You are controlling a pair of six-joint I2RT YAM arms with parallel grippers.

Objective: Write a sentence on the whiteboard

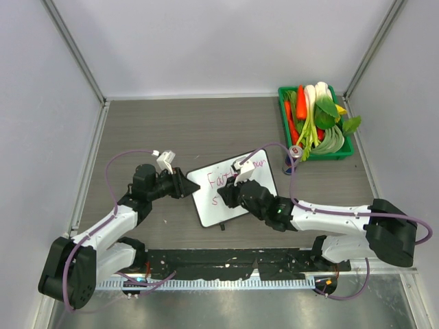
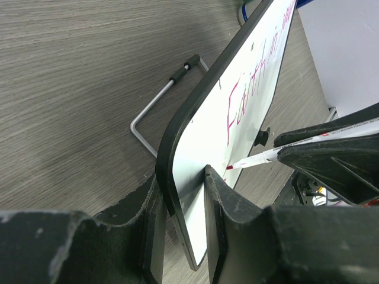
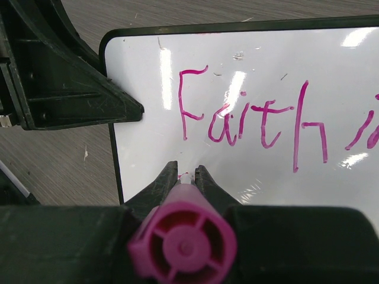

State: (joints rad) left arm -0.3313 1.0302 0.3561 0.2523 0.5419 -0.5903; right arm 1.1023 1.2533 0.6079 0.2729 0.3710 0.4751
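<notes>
The top view looks down from above the near edge over the whole tabletop [image 1: 206,130]. Both wrist views sit close on the whiteboard [image 1: 206,205]: left edge-on, right face-on.

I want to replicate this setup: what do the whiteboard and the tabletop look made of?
The whiteboard: glossy white face, probably coated plastic or enamel, since light glares off it; dark matte rim looks plastic. The tabletop: grey wood-grain, likely matte laminate.
</notes>
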